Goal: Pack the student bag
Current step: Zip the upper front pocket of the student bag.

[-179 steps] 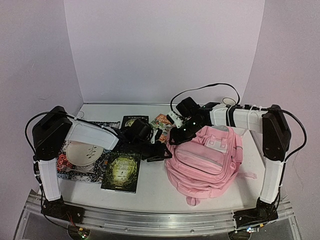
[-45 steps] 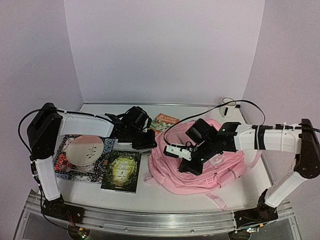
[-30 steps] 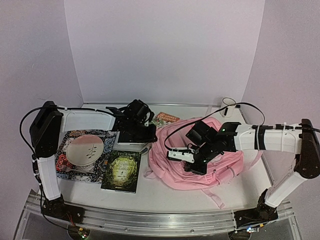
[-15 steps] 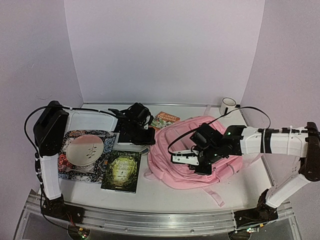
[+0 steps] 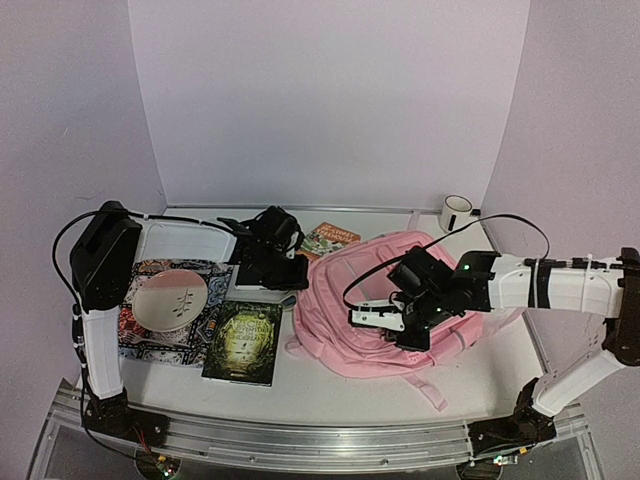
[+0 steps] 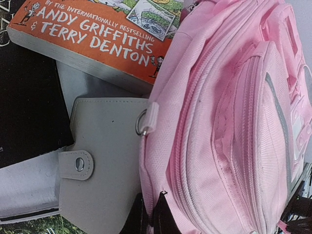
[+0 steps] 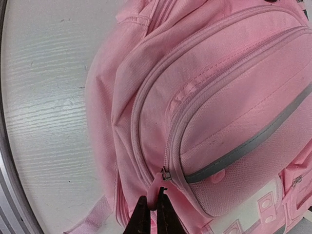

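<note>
I'm on the zip-opening step, by my reading. The student bag [image 5: 345, 285] lies flat on the table [image 7: 44, 97], right of centre in the overhead view, with its front pockets up and nothing packed yet.

In the right wrist view, the right gripper [image 7: 152, 214] sits at the bottom edge of the frame. Its fingers are pressed narrow on the pink zip pull [image 7: 157, 189], just below the slider. At the bottom of the left wrist view, the left gripper [image 6: 155, 222] is closed down to a sliver. It looks pinched on the bag's seam edge, though the contact is mostly hidden under the fabric, so I wouldn't swear to how much cloth it has.

To do this well, I'd draw the pull along the curve of the track instead of straight out. I'd keep it low so the bag isn't lifted. The left side should hold firm so the cloth stays taut ahead of the slider. Soft fabric bunches easily, and that could jam the zip.

Overhead, the right arm reaches in from the lower right with its forearm nearly level and its wrist tipped down over the middle of the bag. The left arm rises at the far left and runs across to the bag's left edge. There its wrist is bent down beside the orange book [image 6: 92, 36] and a white snap case [image 6: 102, 161].
</note>
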`<state>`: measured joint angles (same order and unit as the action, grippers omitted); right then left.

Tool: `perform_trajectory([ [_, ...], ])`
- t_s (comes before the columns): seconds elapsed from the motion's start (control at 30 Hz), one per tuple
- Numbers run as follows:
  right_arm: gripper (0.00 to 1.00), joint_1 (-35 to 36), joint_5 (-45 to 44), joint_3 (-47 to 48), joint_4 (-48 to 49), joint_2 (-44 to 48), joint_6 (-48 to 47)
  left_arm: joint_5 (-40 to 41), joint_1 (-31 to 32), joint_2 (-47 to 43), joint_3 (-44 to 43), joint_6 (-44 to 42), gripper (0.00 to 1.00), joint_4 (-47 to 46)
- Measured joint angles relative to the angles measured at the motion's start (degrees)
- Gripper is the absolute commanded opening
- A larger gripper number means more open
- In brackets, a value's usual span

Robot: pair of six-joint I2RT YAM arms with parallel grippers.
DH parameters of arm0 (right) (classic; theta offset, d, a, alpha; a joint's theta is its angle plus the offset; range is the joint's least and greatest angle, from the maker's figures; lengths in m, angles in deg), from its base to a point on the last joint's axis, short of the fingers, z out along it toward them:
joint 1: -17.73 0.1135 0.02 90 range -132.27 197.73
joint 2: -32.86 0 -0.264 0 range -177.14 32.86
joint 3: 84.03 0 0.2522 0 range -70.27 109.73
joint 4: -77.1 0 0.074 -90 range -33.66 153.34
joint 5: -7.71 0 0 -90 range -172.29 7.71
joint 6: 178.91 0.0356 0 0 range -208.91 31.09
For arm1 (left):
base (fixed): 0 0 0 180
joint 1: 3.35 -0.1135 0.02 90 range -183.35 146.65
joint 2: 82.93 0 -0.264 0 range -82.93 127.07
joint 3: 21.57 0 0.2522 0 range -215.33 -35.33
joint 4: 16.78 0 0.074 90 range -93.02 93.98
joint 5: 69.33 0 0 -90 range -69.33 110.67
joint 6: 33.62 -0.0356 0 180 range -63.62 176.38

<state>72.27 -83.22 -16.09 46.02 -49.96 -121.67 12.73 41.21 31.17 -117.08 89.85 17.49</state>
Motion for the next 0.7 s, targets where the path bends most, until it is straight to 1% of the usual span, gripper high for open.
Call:
perform_trajectory([
  [0.03,0.0,0.0,0.4,0.0,0.2,0.3,0.5,0.0,0.0,0.0,0.0,0.0,0.0,0.0],
  [0.17,0.01,-0.1,1.4,0.0,0.6,1.0,3.1,0.1,0.0,0.0,0.0,0.0,0.0,0.0],
  [0.27,0.15,-0.2,2.0,0.0,0.6,1.1,5.6,0.1,0.0,0.0,0.0,0.4,0.0,0.0],
  [0.33,0.27,-0.2,3.1,0.0,0.3,1.2,8.0,0.1,0.0,0.0,0.0,0.9,0.0,0.0],
  [0.37,0.31,-0.1,3.8,0.0,0.1,1.4,9.6,0.1,0.0,0.0,0.0,1.1,0.0,-0.1],
  [0.47,0.42,-0.1,5.5,0.1,0.0,1.9,16.1,0.0,-0.1,0.0,0.2,1.8,0.0,-0.3],
  [0.5,0.43,-0.1,5.7,0.1,0.2,2.0,18.2,0.0,-0.1,-0.1,0.4,2.3,0.0,-0.7],
  [0.6,0.47,-0.1,5.7,0.1,0.5,2.1,27.9,0.0,-0.1,-0.5,1.5,3.3,0.0,-2.1],
  [0.7,0.46,0.0,4.3,-0.4,1.7,3.0,39.5,0.0,-0.2,-1.0,2.6,4.4,0.0,-3.3],
])
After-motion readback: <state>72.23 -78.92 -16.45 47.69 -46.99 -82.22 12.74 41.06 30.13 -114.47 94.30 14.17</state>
